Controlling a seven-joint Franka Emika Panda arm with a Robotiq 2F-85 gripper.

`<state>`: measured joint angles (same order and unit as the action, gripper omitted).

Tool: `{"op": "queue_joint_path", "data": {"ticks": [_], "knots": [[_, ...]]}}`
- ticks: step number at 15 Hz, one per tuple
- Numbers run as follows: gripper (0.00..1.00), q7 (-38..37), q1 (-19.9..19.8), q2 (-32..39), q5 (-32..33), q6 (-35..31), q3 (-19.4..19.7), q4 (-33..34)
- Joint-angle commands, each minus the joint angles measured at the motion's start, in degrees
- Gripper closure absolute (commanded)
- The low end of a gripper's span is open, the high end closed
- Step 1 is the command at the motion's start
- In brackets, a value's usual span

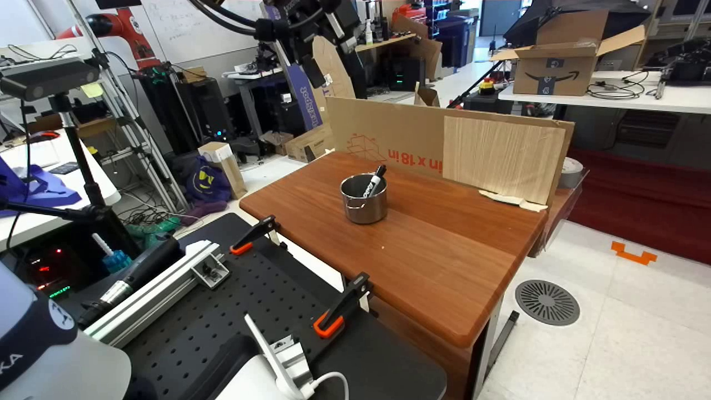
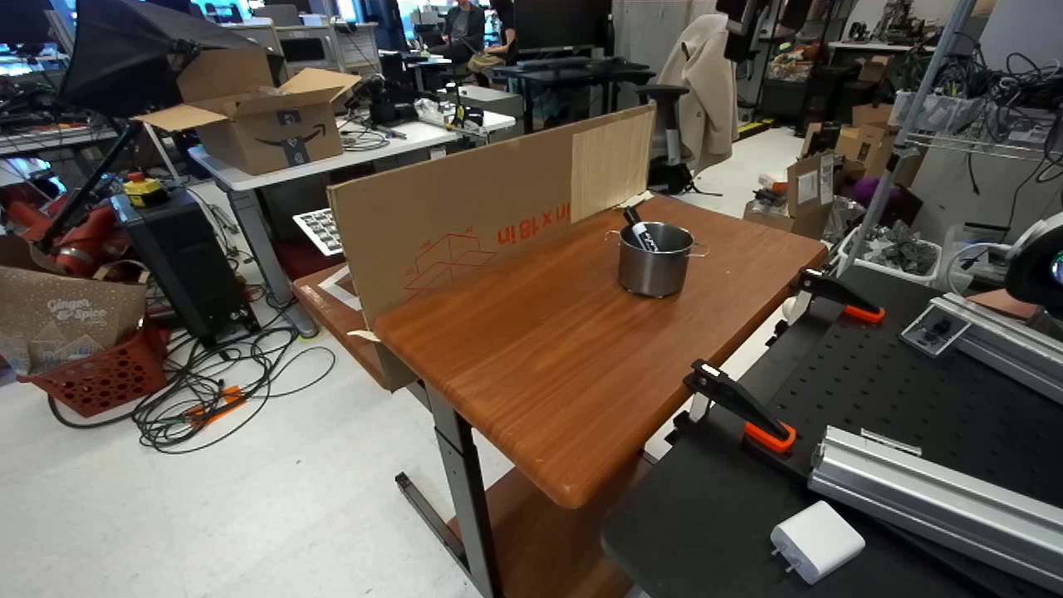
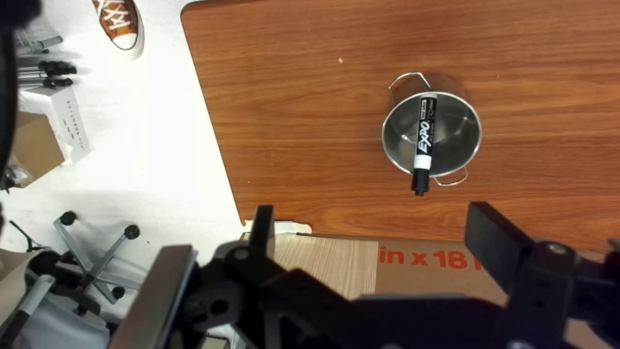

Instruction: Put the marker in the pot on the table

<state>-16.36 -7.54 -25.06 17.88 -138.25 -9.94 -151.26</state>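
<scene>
the black expo marker (image 3: 425,138) is leaning inside the metal pot (image 3: 455,145), capped end protruding; the pot's wall is hiding its lower end in both exterior views. higher than the pot, the robotiq gripper (image 3: 373,213) is holding its fingers wide apart.

Open carton (image 1: 555,69) on white desk (image 1: 683,98); distant person (image 2: 463,31), seemingly seated.

Mkr (image 2: 641,232) in pot (image 2: 653,271) on tbl (image 2: 531,357).

Marker (image 3: 424,131) in pot (image 3: 455,128) on surface (image 3: 300,121), crossing rim at six o'clock (wrist view); cardboard (image 3: 411,278) along surface's six-o'clock edge.
</scene>
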Motion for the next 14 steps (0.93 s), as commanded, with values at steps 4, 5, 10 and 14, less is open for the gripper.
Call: {"op": "queue_joint_path", "data": {"ticks": [4,5,10,14], "knots": [[0.00,0.22,0.58,4.36,0.96,-5.18,1.31,0.91],[0.00,0.70,0.62,5.59,1.02,-7.15,1.58,0.79],[0.00,2.71,1.30,14.15,0.45,-15.93,2.31,1.89],[0.00,3.67,2.23,22.58,0.49,-20.07,2.99,5.73]]}}
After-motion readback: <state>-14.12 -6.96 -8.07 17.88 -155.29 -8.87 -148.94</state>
